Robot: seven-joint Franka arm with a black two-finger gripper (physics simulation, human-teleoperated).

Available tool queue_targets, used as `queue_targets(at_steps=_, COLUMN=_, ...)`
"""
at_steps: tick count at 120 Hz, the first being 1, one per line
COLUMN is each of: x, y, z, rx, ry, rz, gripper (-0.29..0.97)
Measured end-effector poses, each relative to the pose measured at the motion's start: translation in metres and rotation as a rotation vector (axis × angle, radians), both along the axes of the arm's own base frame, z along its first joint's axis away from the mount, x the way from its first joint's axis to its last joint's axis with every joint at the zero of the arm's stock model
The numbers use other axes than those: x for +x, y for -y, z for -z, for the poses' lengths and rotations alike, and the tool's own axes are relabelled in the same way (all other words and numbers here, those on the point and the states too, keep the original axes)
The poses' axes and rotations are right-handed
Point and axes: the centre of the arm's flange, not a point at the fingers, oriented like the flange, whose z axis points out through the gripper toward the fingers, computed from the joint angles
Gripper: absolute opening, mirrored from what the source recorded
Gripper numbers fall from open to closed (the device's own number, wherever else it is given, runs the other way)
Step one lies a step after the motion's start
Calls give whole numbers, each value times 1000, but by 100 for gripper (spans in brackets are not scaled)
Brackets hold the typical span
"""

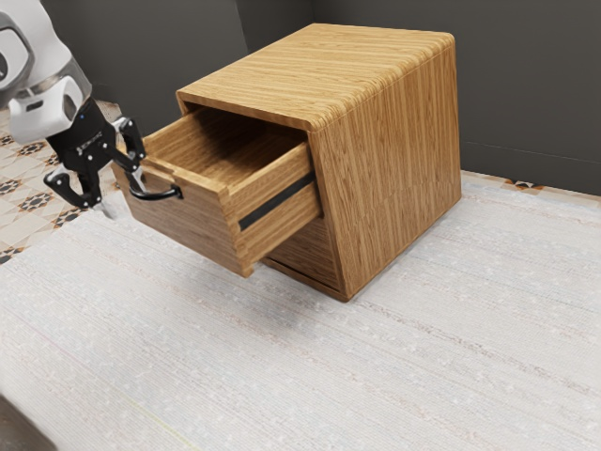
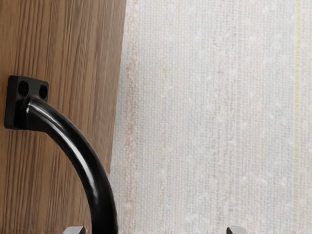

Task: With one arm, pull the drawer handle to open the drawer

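A light wooden cabinet (image 1: 390,141) stands on the pale surface, and its one drawer (image 1: 235,193) is pulled well out toward the exterior view's left, showing a bare wooden inside. A curved black handle (image 1: 156,194) is fixed to the drawer front (image 2: 53,48). My black gripper (image 1: 116,180) is at that handle, open, its fingers spread wide. In the wrist view the handle (image 2: 73,146) arcs out from its mounting plate and passes close to one fingertip (image 2: 74,229). The other fingertip (image 2: 236,229) stands far off over the floor.
A pale textured surface (image 1: 394,357) spreads under and in front of the cabinet. Patterned tiles (image 1: 28,202) lie at the exterior view's left behind my arm. A dark wall (image 1: 526,75) rises behind the cabinet.
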Motion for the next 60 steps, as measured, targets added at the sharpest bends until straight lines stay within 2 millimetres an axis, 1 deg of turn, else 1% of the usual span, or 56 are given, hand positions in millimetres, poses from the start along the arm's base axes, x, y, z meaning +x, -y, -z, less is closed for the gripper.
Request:
queue_targets(at_steps=12, x=-11, y=0, z=-1, rx=-2, ry=1, rz=-5, gripper=32)
queue_targets(at_steps=17, x=-19, y=1, z=-7, rx=0, ry=12, rz=-8, gripper=33)
queue_targets(at_steps=21, x=-28, y=1, z=-16, rx=7, ry=29, rz=-12, gripper=33)
queue_targets(at_steps=25, x=-41, y=4, z=-31, rx=17, ry=59, rz=-14, gripper=35)
queue_targets(at_steps=29, x=-51, y=5, z=-43, rx=24, ry=85, rz=-17, gripper=40)
queue_targets(at_steps=36, x=-63, y=7, z=-58, rx=31, ry=120, rz=-25, gripper=46)
queue_targets(at_steps=46, x=-71, y=5, z=-78, rx=-9, ry=183, rz=-63, gripper=53)
queue_targets(at_steps=54, x=-69, y=20, z=-104, rx=-35, ry=244, rz=-81, gripper=57)
queue_targets(at_steps=60, x=-69, y=28, z=-113, rx=-56, ry=267, rz=-105, gripper=60)
